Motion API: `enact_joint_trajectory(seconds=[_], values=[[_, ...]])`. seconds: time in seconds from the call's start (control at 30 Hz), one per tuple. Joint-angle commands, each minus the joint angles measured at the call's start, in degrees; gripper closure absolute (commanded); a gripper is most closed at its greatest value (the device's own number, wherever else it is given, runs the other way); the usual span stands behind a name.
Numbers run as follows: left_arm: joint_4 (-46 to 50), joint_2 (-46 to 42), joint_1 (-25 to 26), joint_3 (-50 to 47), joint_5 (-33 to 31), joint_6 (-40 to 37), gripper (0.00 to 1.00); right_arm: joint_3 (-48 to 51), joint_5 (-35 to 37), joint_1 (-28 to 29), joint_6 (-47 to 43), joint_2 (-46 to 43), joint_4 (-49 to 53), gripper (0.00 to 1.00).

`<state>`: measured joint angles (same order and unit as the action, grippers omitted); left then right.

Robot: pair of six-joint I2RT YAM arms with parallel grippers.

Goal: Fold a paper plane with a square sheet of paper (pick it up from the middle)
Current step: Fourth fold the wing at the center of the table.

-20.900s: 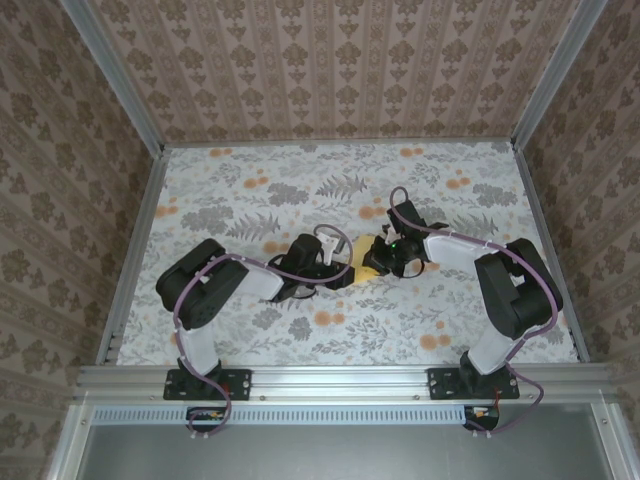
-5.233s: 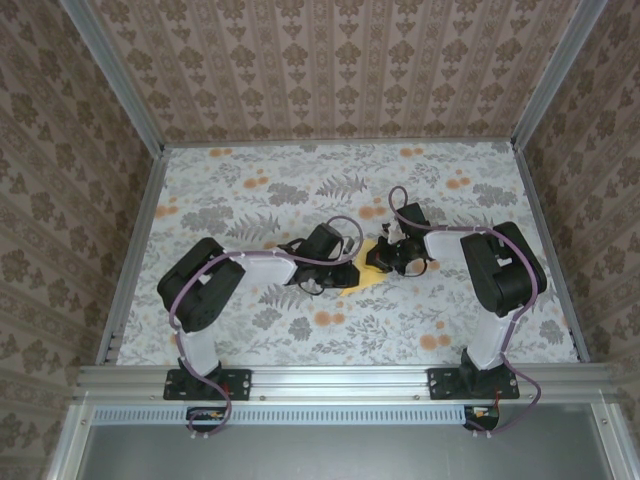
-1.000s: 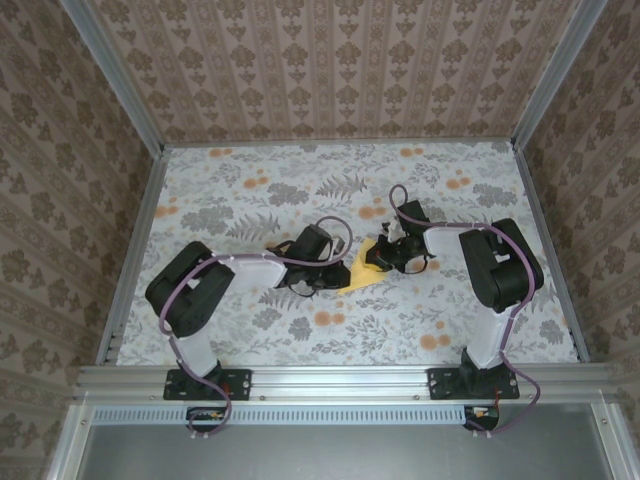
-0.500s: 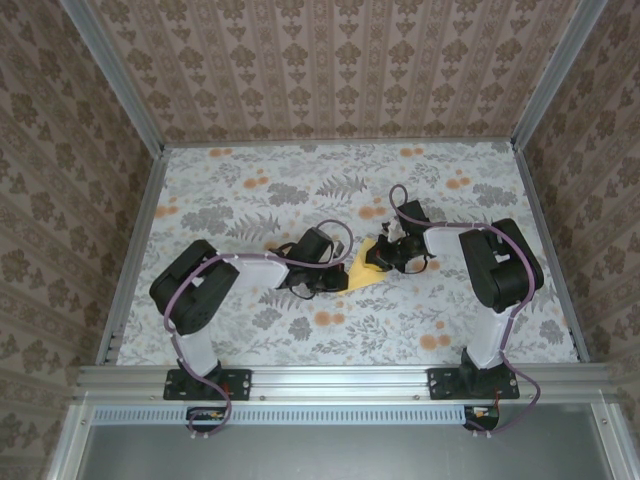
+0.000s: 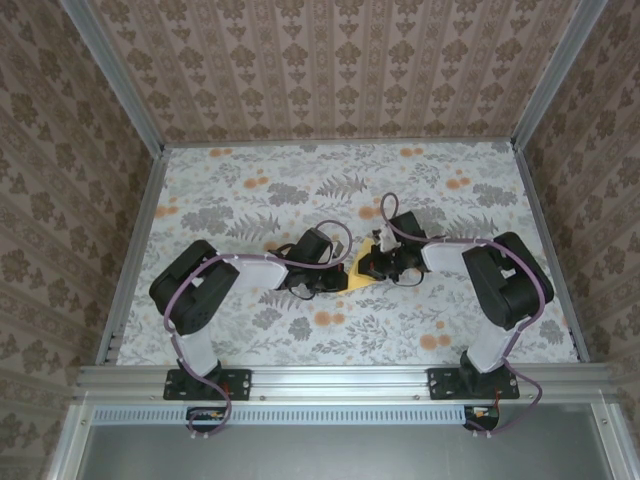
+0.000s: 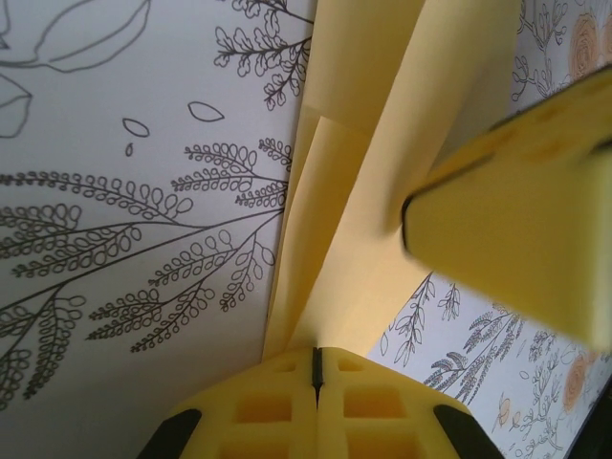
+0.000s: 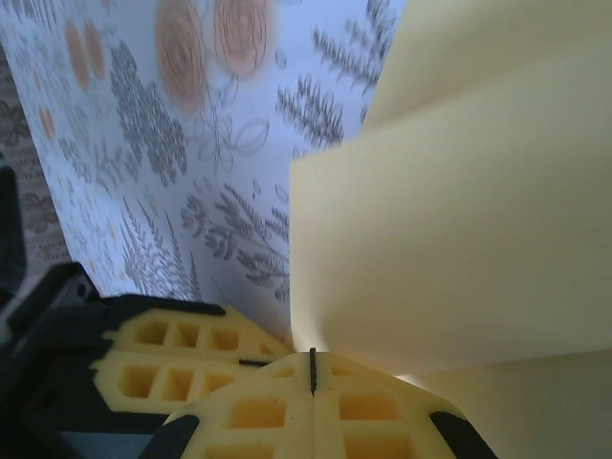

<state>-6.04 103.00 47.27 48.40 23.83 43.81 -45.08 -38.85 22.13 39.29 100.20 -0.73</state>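
The flowered desk (image 5: 230, 190) lay broad under me, and my two arms reached in over it toward the middle, the left arm (image 5: 245, 268) from about 8 o'clock and the right arm (image 5: 470, 250) from about 4 o'clock. Between them, near the desk's middle, was the sheet of paper (image 5: 358, 270), pale yellow and already creased into overlapping flaps. From above, my left fingers (image 5: 335, 276) sat at the paper's 9 o'clock side and my right fingers (image 5: 376, 264) at its 3 o'clock side, close together.

Through my left wrist camera, my left fingers (image 6: 316, 368) were pressed together at 6 o'clock, pinching the narrow end of the paper (image 6: 373, 143), which widened toward 12 o'clock. A yellow pad of my right fingers (image 6: 516, 249) lay against it at 3 o'clock.

Through my right wrist camera, my right fingers (image 7: 312, 373) were likewise pressed together at 6 o'clock, sliding down against the paper's (image 7: 459, 220) fold, the sheet rising toward 1 o'clock. My left fingers (image 7: 163, 359) sat just beside them at 8 o'clock.
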Motion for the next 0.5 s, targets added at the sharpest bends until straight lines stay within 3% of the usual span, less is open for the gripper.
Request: enact_joint_trajectory(seconds=[0.0,0.2,0.47], values=[[5.07,0.91,-0.07,-1.75,-2.87,0.53,1.00,0.43,-1.64,1.72,0.36,1.43,-2.09,1.00],[5.45,0.97,-0.08,-1.80,-3.09,0.84,1.00,-1.28,-1.99,2.48,-1.00,3.94,-0.63,1.00],[7.08,0.62,-0.17,-2.22,-3.58,1.37,1.00,-3.35,2.94,0.21,-2.75,7.10,3.56,1.00]])
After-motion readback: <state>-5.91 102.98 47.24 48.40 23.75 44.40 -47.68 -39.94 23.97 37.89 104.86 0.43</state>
